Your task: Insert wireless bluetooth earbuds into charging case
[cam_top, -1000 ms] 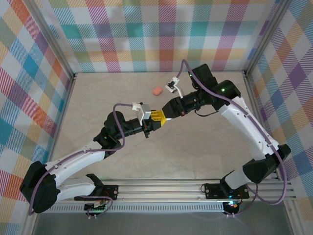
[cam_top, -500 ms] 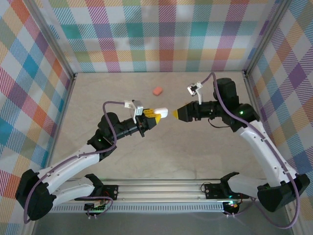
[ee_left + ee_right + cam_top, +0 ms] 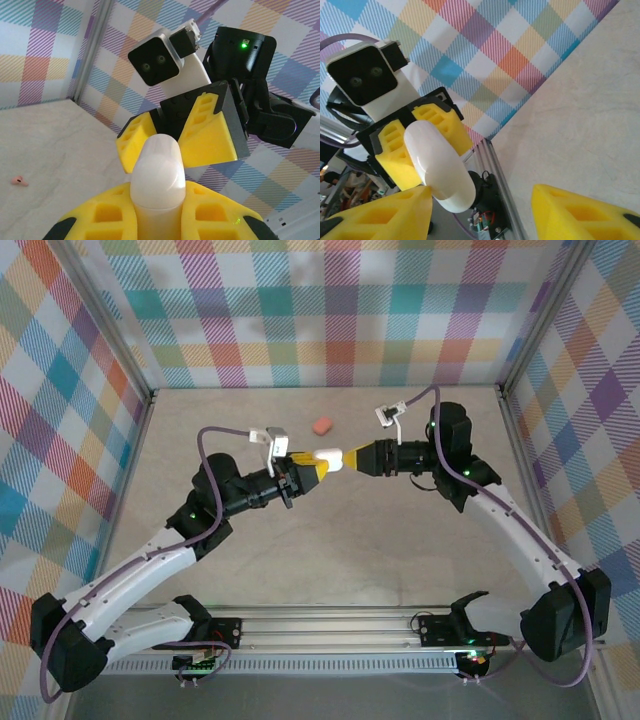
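Plaid-walled cell, pale marbled table (image 3: 400,550): the case is held aloft and no bud is in it yet.

Over mid-table, your left gripper (image 3: 312,470) is clamped on the white charging case (image 3: 329,458), lifted clear of the surface, its lid looking closed. Your right gripper (image 3: 352,459) meets it nose to nose, jaws apart on either side of the case's free end, gripping nothing. My read: you're at the opening step, with every insertion left to do. Farther back, a salmon-pink case (image 3: 321,426) lies alone. The left wrist view catches that same pink case on the table, well apart from both grippers. Nothing blocks the way.
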`<state>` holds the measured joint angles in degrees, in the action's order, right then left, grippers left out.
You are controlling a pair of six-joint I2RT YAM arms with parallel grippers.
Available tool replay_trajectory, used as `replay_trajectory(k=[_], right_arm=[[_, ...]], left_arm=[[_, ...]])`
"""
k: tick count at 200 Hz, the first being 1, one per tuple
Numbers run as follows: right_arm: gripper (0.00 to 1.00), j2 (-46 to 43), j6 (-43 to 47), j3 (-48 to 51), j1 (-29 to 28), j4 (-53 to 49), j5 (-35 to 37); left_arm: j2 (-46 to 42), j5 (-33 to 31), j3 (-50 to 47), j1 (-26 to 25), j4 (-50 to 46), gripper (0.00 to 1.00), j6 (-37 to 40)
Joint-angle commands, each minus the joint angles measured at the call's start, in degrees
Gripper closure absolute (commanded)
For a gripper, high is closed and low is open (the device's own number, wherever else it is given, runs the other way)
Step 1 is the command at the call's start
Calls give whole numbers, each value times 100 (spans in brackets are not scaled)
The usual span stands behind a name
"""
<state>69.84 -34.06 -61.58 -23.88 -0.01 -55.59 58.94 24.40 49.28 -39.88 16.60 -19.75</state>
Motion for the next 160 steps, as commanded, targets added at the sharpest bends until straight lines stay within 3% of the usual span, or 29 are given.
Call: replay_trajectory(k=[1,55,104,141,160], right_arm=[[47,-47,-135,-56,15,511,-355],[59,104,-91,-217,-1,286,-477],[60,322,-361,-262,-108,617,-781],[74,390,-275,-354,-117,442,-836],[77,381,-143,-426,-117,207,-743]], left_arm=[[176,264,306,51,80,100,-422],[530,256,431,50,375,100,-1052],[564,168,421,52,476,100,-1207],[598,114,410,50,422,100,-1158],[573,3,410,51,212,88,-1005]])
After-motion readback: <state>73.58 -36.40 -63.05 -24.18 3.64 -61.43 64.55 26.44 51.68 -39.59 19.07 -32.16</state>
